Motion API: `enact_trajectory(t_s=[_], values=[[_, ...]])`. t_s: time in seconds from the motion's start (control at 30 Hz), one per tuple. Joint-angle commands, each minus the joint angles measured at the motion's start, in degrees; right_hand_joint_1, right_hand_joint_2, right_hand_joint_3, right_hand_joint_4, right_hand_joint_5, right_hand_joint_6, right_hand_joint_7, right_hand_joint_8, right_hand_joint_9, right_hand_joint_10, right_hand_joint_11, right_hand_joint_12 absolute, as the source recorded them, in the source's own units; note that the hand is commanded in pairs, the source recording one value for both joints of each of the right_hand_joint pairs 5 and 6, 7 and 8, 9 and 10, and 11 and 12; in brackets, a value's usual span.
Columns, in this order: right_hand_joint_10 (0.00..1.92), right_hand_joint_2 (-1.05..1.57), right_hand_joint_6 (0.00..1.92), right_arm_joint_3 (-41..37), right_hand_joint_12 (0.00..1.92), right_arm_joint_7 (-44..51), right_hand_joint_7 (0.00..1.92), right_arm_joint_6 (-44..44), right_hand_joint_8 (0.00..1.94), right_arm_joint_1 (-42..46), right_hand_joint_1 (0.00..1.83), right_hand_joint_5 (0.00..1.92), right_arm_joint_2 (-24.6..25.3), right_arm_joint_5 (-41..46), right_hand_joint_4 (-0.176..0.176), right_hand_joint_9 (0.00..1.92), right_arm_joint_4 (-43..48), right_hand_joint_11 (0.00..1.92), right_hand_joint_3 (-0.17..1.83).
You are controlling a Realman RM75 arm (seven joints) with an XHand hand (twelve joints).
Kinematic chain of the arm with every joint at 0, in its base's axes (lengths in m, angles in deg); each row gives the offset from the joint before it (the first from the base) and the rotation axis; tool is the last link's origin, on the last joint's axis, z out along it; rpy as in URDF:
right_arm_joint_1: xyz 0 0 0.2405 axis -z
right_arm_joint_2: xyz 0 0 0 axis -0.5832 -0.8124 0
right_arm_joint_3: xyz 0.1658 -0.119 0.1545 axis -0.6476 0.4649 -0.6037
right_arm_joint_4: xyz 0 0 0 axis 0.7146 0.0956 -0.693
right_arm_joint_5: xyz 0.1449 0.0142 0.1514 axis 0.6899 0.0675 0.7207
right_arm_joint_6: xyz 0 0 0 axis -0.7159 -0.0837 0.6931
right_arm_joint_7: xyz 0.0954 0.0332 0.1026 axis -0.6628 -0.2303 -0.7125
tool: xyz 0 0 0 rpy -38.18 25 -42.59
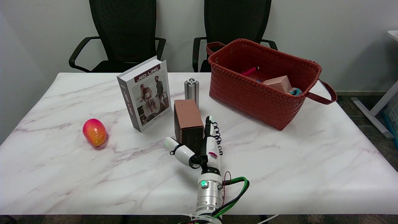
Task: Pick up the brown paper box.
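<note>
The robot hand, fingers spread, brackets the brown paper box mid-surface without clamping it, so gripping and lifting remain.

table: smooth white marble-look top with faint purple veins and a soft sheen.
brown paper box: matt brown paper on top, darker printed face toward me, at 12 o'clock from my hand.
my right hand: glossy white plastic shells, black parts, brushed metal wrist.
book: smooth, lightly glossy printed cover.
basket: woven reddish-brown leather-like strips, textured, at 1 o'clock.
metal profile: grooved silver aluminium, matt.
mango-like fruit: smooth, shiny skin, at 9 o'clock.
</note>
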Motion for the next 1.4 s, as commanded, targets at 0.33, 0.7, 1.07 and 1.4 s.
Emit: enact_trajectory(t_s=[0.33, 0.7, 1.07, 1.4], values=[[0.0, 0.73, 0.0, -0.06, 0.0, -6.02, 0.0, -1.46, 0.0, -2.94, 0.92, 0.0, 1.25, 1.05, 0.0, 0.0, -5.6, 0.0, 0.1], [0.0, 0.74, 0.0, -0.38, 0.0, -6.77, 0.0, -1.46, 0.0, -4.39, 0.91, 0.0, 1.41, 0.65, 0.0, 0.0, -6.99, 0.0, 0.13], [0.0, 0.76, 0.0, -0.22, 0.0, -9.37, 0.0, -0.9, 0.0, -6.31, 0.9, 0.0, 1.42, 1.05, 0.0, 0.0, -8.87, 0.0, 0.08], [0.0, 0.77, 0.0, -0.38, 0.0, -10.82, 0.0, 0.48, 0.0, -6.18, 0.9, 0.0, 1.41, 1.13, 0.0, 0.0, -9.11, 0.0, 0.06]])
